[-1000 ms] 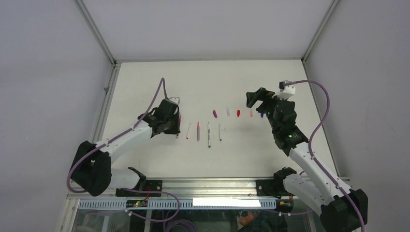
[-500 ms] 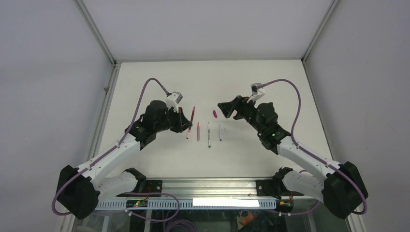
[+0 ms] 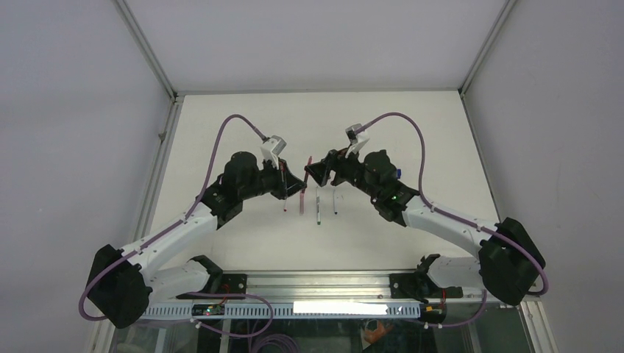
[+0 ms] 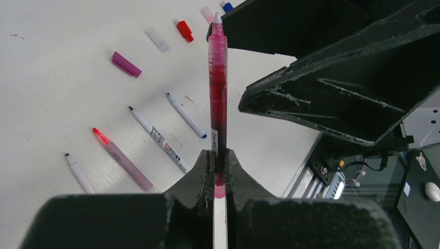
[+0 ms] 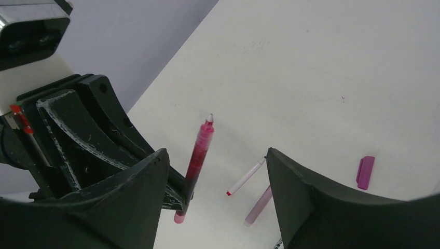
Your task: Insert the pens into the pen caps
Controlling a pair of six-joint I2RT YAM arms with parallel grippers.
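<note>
Since 0.5 s ago: both arms swung inward. The right pincer (image 5: 217, 153) left the cap row and now faces the left pincer (image 4: 218, 155) above mid-worktop (image 4: 46, 88). Left pincer is clamped on the lower end of the dark red pen (image 4: 218, 78), held aloft. Right pincer is spread wide and empty, jaws flanking the pen without touching it. Pen caps (image 4: 126, 64) and four other pens (image 4: 155, 137) lie on the worktop. Judged a handover or regrasp, with capping not yet begun.

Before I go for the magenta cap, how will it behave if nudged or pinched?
The magenta cap lies on its side on the smooth table, so it probably skids or rolls when nudged. It looks tiny and stubby, likely light; a pinch may squirt it out.
</note>
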